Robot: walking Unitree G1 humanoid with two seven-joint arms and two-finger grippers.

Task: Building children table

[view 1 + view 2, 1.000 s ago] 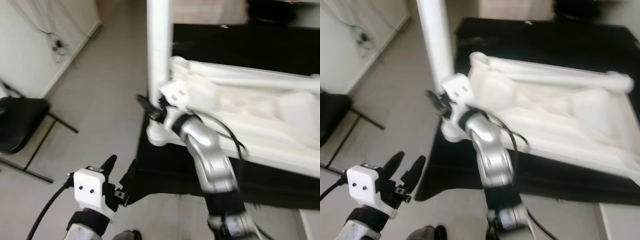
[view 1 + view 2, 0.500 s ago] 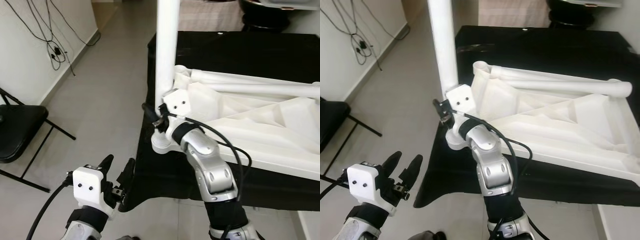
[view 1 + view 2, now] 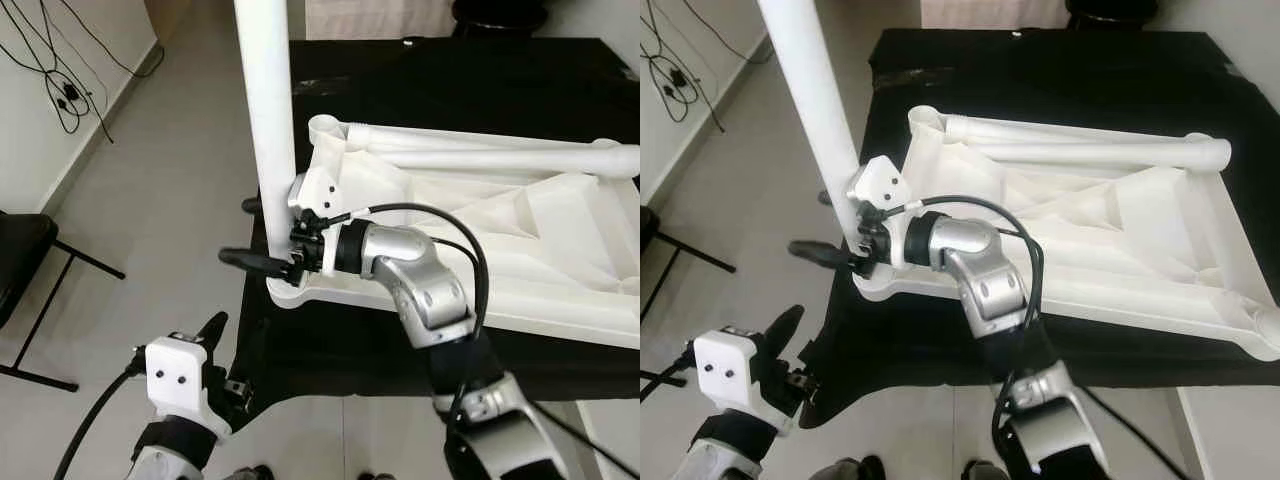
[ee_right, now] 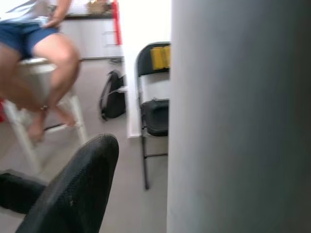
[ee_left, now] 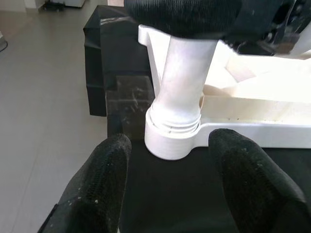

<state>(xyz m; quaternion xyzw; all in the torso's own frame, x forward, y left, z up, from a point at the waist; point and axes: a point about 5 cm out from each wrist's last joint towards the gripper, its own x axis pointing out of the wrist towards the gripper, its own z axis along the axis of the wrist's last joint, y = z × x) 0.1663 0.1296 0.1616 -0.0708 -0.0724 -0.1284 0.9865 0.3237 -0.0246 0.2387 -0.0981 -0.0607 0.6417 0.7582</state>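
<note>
Left gripper (image 3: pixel 222 352) low in the lower left of the head views, jaws apart and empty, hovering over grey floor (image 3: pixel 150 200) – its wrist view looks between its fingers (image 5: pixel 97 194) at the base of the white leg (image 5: pixel 182 92) seated in a round corner socket (image 5: pixel 172 141).

Mid frame, right gripper (image 3: pixel 262 232) reaches left from the silver right arm (image 3: pixel 420 290) to the same leg (image 3: pixel 265 110); one finger (image 3: pixel 250 259) sticks out on the near side of the post, another peeks out just behind it, so the jaws straddle the leg – cannot tell if they press on it.

Leg stands upright at the near-left corner of the upturned white children table (image 3: pixel 480 210), which lies on a black-covered table (image 3: pixel 450 70).

Right wrist view: a seated person's legs (image 4: pixel 43 53) and a black folding chair (image 4: pixel 153 111) in the background.
</note>
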